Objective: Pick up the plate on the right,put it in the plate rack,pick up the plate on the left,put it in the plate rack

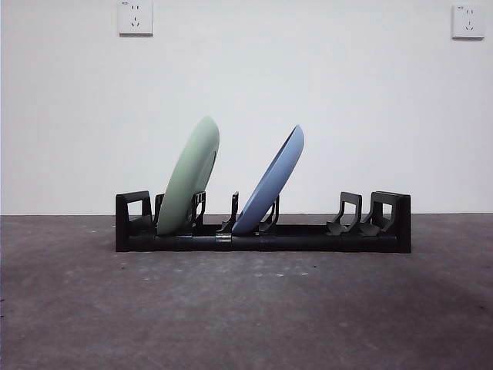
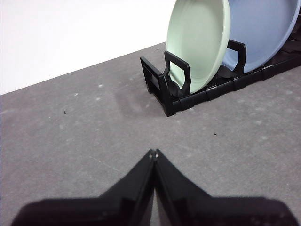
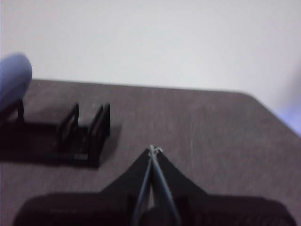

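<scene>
Grey tabletop (image 1: 77, 308), white wall behind. Plate rack (image 1: 262, 240) sits across the middle of it, long and low. Green plate (image 1: 189, 176) stands tilted in a slot near one blocky end; blue plate (image 1: 271, 179) leans likewise in a slot nearer the rack's middle, the two apart. Left end effector (image 2: 154, 152) clenched, empty, above bare tabletop short of the rack. Right end effector (image 3: 154, 149) clenched, empty, beyond the rack's other end.
</scene>
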